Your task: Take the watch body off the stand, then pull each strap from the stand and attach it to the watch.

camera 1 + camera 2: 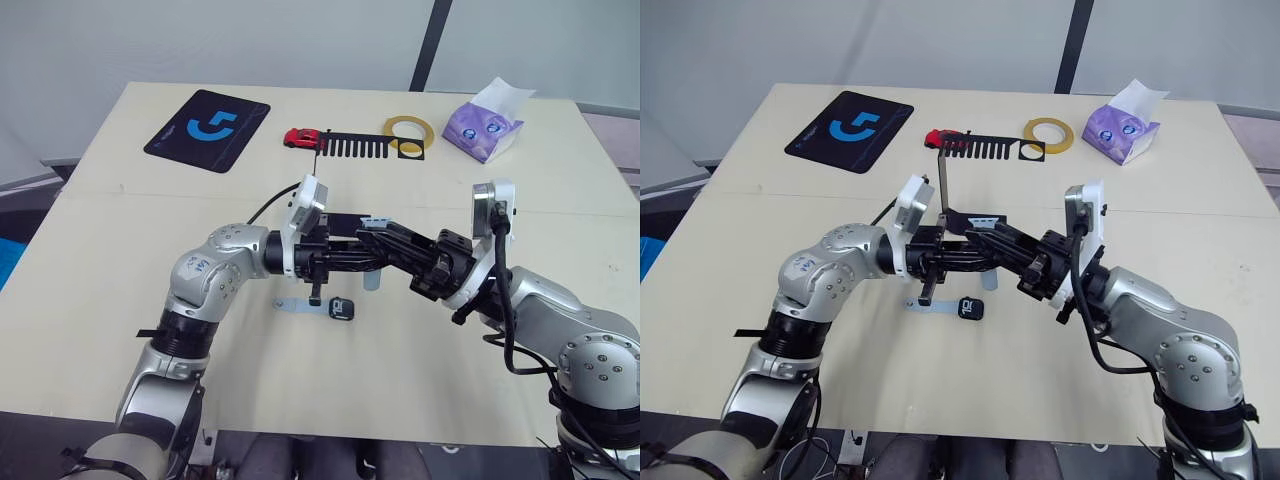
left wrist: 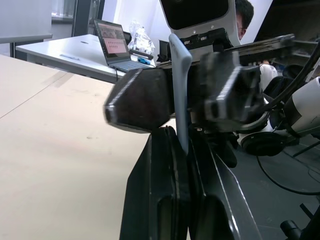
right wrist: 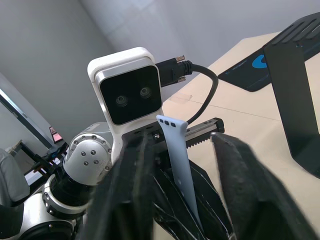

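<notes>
My left gripper [image 2: 182, 145] and right gripper [image 3: 175, 165] meet above the middle of the pale wooden surface [image 1: 90, 250]. The left gripper is closed on a slim, pale grey-blue strap [image 2: 181, 80], which stands upright between its black fingers. The right gripper's closing fingers straddle that same strap without pinching it. Just below them, the small black watch body [image 1: 342, 308] lies flat on the surface, with the second strap [image 1: 292, 306] near it. The thin black metal stand [image 1: 985, 147] rises behind my grippers, its comb-toothed bar on top.
</notes>
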`<move>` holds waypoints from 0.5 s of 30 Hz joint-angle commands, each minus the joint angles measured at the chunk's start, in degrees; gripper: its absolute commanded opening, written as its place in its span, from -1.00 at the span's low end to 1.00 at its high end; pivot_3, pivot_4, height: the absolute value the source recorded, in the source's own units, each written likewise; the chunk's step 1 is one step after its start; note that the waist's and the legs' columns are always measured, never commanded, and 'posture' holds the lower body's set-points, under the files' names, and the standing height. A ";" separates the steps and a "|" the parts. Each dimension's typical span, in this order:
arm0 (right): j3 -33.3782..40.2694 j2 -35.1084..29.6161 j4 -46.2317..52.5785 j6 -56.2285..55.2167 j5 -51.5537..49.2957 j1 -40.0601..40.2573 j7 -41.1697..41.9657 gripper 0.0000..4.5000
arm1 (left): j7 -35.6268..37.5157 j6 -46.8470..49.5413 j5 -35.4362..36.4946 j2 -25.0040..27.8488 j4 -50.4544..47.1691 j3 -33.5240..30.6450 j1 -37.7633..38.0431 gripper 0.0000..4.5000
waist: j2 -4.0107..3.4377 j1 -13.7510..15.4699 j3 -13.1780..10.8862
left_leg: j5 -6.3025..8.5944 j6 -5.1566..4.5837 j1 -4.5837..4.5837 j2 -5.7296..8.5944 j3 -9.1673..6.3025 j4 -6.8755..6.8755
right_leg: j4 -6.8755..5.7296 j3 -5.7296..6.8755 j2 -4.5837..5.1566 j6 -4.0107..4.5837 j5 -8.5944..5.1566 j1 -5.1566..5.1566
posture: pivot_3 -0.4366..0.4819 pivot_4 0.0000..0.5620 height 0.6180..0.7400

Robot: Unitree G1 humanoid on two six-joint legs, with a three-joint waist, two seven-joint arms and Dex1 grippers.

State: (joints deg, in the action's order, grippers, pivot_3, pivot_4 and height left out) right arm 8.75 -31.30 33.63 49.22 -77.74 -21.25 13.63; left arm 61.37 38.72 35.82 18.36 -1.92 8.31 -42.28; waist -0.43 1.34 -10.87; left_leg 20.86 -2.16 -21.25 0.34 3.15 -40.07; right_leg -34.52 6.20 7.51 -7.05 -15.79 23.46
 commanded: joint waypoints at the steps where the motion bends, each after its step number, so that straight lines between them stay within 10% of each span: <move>1: -0.34 -1.05 1.31 -0.65 0.34 -0.50 1.27 -0.98 | -0.11 -0.95 0.18 -0.37 -1.59 -0.45 -1.28 -1.00 | 0.00 0.00 0.00 | 0.00 0.00 0.00 0.00 0.00 0.00 | 0.00 0.00 0.00 0.00 0.00 0.00 | -0.05 -0.47 0.97; 15: -0.59 -0.78 1.58 -1.19 0.36 -0.69 1.25 -0.98 | -0.81 -1.01 0.41 -0.87 -2.10 -0.69 -0.84 -1.00 | 0.00 0.00 0.00 | 0.00 0.00 0.00 0.00 0.00 0.00 | 0.00 0.00 0.00 0.00 0.00 0.00 | -0.05 -0.47 0.97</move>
State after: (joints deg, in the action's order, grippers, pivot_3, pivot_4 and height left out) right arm 8.46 -31.73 33.63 48.73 -76.70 -21.26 14.32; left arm 60.80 38.71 35.71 18.03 -1.88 8.31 -42.27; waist -0.42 1.34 -10.87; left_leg 20.86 -2.16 -21.25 0.34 3.15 -40.07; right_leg -34.52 6.20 7.51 -7.05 -15.79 23.46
